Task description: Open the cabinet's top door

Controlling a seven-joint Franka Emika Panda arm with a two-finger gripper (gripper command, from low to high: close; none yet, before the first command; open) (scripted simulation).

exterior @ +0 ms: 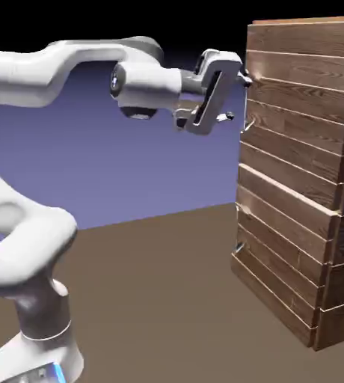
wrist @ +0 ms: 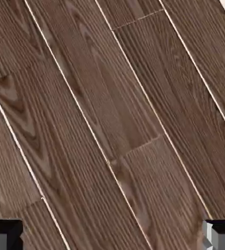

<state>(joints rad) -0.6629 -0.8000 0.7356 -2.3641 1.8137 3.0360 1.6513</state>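
Dark brown planks with pale seams make up the cabinet, which stands on the brown floor at the right of the exterior view. Its top door is the upper plank panel; it looks shut, and a small silver handle shows at its left edge. The white arm's gripper is held level, close against that edge near the cabinet's top. In the hand view wood fills the picture, and both grey fingertips sit far apart at the bottom corners: the jaws are released, holding nothing.
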